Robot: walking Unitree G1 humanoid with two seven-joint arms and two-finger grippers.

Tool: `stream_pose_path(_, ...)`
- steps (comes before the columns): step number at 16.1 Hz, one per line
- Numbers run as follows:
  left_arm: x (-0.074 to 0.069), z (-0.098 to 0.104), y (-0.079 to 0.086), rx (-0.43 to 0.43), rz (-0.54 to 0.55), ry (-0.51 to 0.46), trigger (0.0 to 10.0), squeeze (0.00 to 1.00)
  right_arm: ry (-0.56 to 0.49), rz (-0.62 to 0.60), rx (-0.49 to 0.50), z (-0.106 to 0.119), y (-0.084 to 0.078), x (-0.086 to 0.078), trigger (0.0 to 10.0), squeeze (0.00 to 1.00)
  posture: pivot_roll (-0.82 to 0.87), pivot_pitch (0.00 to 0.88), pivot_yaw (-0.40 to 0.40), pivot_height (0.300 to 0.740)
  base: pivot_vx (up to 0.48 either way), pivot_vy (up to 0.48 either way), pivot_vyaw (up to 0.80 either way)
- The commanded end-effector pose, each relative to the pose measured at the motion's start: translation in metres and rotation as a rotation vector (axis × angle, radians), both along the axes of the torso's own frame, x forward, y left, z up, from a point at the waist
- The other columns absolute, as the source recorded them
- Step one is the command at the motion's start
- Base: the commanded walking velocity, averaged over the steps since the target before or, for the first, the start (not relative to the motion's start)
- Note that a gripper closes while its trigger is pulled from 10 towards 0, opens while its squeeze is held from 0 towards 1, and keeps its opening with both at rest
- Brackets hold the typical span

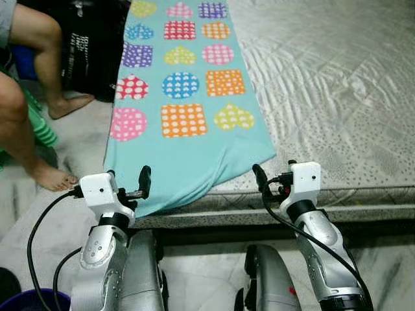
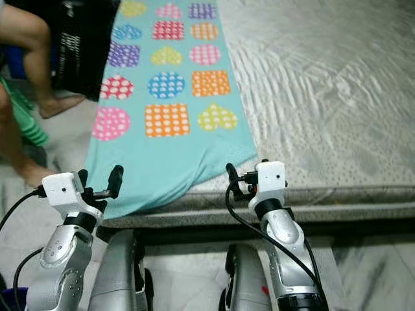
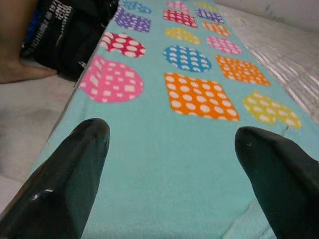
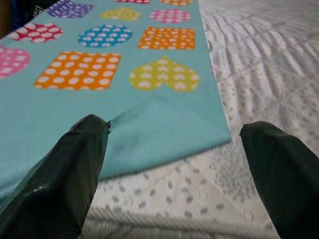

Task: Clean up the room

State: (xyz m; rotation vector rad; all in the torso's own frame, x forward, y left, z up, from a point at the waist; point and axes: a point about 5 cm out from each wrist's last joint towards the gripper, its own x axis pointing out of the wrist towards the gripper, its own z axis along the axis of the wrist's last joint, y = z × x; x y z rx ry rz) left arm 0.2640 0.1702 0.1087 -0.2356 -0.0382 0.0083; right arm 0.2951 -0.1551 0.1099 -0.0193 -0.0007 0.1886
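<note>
A teal blanket [image 1: 188,149] printed with dotted hearts, circles and squares lies lengthwise along the left side of a grey-white mattress [image 1: 337,78]. Its near end hangs a little over the mattress edge. My left gripper [image 1: 128,181] is open at the blanket's near left corner, and the cloth lies just beyond its fingertips [image 3: 75,164]. My right gripper [image 1: 275,173] is open at the near right corner [image 4: 219,132], hovering over the mattress edge. Neither gripper holds anything.
A person sits at the left with bare legs [image 1: 35,39] and a foot [image 1: 55,178] on the marble floor. A black bag [image 1: 94,45] leans against the mattress side by the blanket. A dark blue tub [image 1: 32,301] is near my left arm.
</note>
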Motion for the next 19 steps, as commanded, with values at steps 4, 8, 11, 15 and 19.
stream_pose_path(4,-0.0023,-0.0018,-0.0008,0.0,0.001,0.012,10.0,0.0,-0.009,0.05,-0.056,0.0007,0.0022,-0.0023,10.0,0.0,0.02,0.242,-0.015,0.544,0.0,0.0,0.2)
stream_pose_path(8,-0.0017,-0.0012,-0.0028,-0.014,-0.013,0.009,10.0,0.0,-0.001,0.041,-0.033,-0.0001,0.0023,-0.001,10.0,0.0,0.02,0.237,-0.018,0.544,0.0,0.0,0.33)
stream_pose_path(11,-0.0027,0.0001,-0.0067,-0.048,-0.061,-0.002,10.0,0.0,-0.004,0.043,-0.038,0.0004,0.0023,-0.0002,10.0,0.0,0.02,0.238,-0.016,0.544,0.0,0.0,0.0)
stream_pose_path(15,-0.0027,0.0007,-0.0067,-0.049,-0.064,-0.004,10.0,0.0,-0.006,0.05,-0.04,-0.0001,0.0028,-0.002,10.0,0.0,0.02,0.239,-0.016,0.544,0.0,0.0,0.59)
stream_pose_path(19,-0.0027,0.0011,-0.0069,-0.05,-0.072,-0.005,10.0,0.0,0.005,0.034,-0.034,-0.0014,0.0007,-0.0005,10.0,0.0,0.02,0.242,-0.013,0.544,0.0,0.0,0.0)
